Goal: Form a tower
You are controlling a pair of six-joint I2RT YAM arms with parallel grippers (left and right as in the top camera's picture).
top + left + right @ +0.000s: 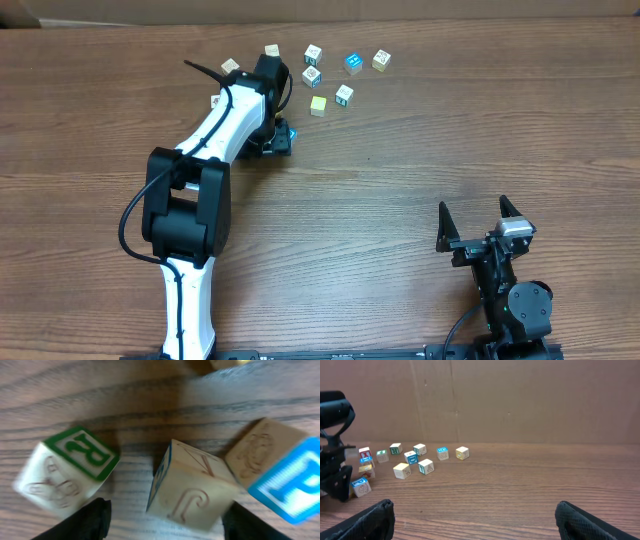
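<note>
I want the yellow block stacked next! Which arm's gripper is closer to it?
Left. The left gripper is close to the yellow block, on its left in the overhead view. The right gripper sits open, far off at the table's near edge.

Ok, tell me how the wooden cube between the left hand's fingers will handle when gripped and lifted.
The middle cube looks like solid wood, so probably rigid and light. Its flat faces should suit the left hand, though smooth sides might slip. It sits turned, an edge forward, so it may twist on closing.
</note>
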